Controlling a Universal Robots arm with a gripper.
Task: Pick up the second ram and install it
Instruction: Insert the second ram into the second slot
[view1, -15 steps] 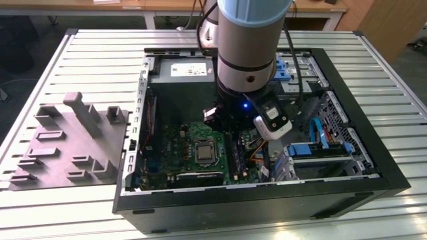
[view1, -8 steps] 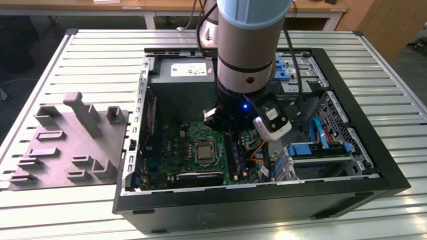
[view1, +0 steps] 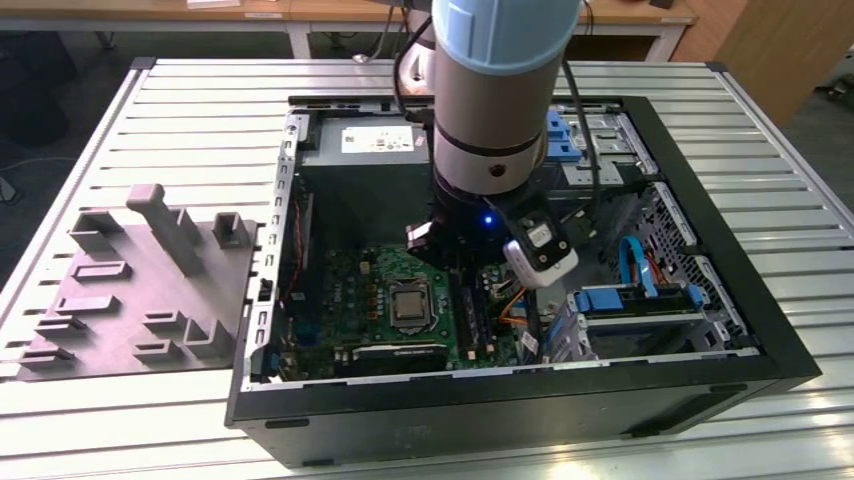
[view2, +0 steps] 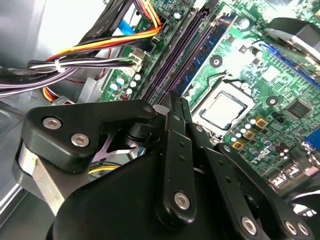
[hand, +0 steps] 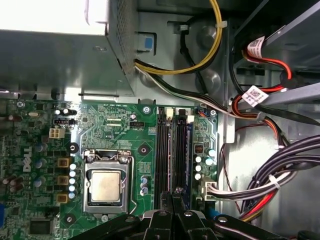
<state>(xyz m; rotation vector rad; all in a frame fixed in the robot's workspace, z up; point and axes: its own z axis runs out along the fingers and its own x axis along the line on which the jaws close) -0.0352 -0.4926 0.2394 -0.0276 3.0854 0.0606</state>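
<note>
Ram (view2: 209, 44), a dark-blue stick, stands on edge in the slot row beside the CPU (view2: 225, 111), on the side of the row that faces the CPU, as seen in the second wrist view. The gripper (view2: 175, 98) is not holding it. Its fingers (view2: 175, 150) are pressed together with nothing between them, and the tips sit at the end of the black slots (view2: 172, 55), just beside the stick's near end. A bundle of cables (view2: 90, 60) runs on the far side of the slots from the CPU.

The first wrist view looks straight down on the board (hand: 115, 125). The closed gripper (hand: 175, 192) points at the end of the slots (hand: 170, 150), which lie between the CPU (hand: 106, 186) and the cables (hand: 280, 170). A grey supply box (hand: 60, 55) sits beyond the CPU.

From the exterior view, the arm (view1: 494, 100) reaches down into the open case (view1: 787, 350), its lower end just beside the CPU (view1: 404, 303) on the exterior view's right. The case lies on a slatted table (view1: 200, 110). A grey fixture (view1: 134, 290) rests outside the case, well apart from the CPU, on the exterior view's left.
</note>
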